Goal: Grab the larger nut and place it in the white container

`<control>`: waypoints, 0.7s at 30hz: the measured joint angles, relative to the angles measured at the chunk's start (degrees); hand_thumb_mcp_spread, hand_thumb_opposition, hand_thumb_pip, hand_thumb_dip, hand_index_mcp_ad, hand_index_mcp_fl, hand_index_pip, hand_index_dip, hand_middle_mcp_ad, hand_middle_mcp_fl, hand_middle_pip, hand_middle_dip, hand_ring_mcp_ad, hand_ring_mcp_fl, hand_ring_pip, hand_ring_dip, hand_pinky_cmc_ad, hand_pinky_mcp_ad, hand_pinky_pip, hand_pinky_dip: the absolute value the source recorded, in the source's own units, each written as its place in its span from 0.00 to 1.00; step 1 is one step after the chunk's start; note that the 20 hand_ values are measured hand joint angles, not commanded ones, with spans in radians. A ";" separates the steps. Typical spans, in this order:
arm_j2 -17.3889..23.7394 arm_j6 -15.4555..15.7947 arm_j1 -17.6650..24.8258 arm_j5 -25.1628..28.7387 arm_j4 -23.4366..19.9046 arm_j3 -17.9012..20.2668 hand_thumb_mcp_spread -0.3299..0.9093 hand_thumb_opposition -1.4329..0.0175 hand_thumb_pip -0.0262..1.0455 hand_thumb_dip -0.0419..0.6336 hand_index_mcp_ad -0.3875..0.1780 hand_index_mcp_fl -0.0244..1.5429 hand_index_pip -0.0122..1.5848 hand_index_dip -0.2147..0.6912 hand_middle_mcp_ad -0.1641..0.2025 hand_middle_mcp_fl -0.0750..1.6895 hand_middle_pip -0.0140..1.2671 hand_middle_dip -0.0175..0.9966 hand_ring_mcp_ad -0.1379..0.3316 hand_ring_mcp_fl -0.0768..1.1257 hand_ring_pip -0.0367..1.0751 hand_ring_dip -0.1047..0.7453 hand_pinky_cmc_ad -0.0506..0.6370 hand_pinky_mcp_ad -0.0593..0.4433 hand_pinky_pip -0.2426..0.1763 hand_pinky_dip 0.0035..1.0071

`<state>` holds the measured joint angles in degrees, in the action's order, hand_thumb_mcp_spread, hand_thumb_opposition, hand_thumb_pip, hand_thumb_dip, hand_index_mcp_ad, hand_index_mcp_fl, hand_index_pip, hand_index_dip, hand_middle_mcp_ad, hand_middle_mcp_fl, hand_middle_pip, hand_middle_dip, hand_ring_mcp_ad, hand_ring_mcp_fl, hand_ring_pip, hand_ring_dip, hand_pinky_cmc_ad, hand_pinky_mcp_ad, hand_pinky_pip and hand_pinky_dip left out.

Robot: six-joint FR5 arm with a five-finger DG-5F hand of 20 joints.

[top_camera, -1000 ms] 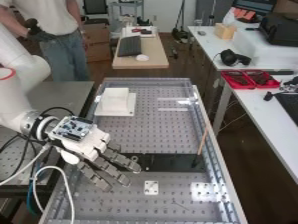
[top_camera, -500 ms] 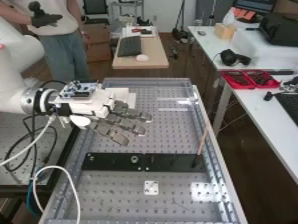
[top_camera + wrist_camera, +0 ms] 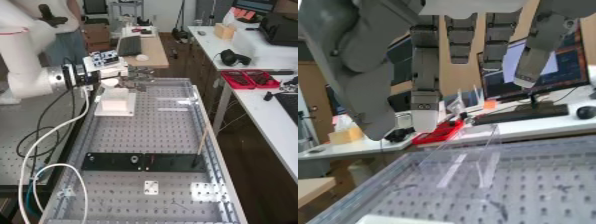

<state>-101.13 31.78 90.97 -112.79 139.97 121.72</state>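
One robot hand (image 3: pixel 116 69) hangs near the white container (image 3: pixel 114 104), its fingers (image 3: pixel 424 75) loosely spread and the thumb (image 3: pixel 370 97) standing apart from them. Over on the black bar (image 3: pixel 169 162) sits the bearing (image 3: pixel 134 159); where the larger nut is, I can't tell.

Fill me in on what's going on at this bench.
A white robot arm holds its robot hand, fingers open, over or just beyond the white container toward the bench's far end. The bearing stands on the flat black bar nearer the camera. Whether the larger nut is in the container, I can't tell.
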 joint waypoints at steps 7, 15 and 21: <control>-4.24 0.50 0.40 -3.91 1.15 -0.73 0.52 0.44 0.71 0.30 0.60 0.25 0.97 0.36 0.65 0.04 0.11 0.15 0.60 0.07 0.24 0.17 0.53 0.67 0.33 0.70; -8.69 2.06 0.70 -4.37 2.00 -0.87 0.52 0.44 0.71 0.30 0.60 0.25 0.97 0.35 0.65 0.04 0.11 0.15 0.60 0.06 0.25 0.17 0.53 0.67 0.33 0.70; -8.09 1.96 1.15 -3.48 1.48 -0.51 0.52 0.44 0.71 0.30 0.60 0.25 0.97 0.35 0.65 0.04 0.11 0.15 0.60 0.06 0.25 0.17 0.53 0.67 0.33 0.70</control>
<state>-109.22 33.74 92.12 -116.27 141.45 121.21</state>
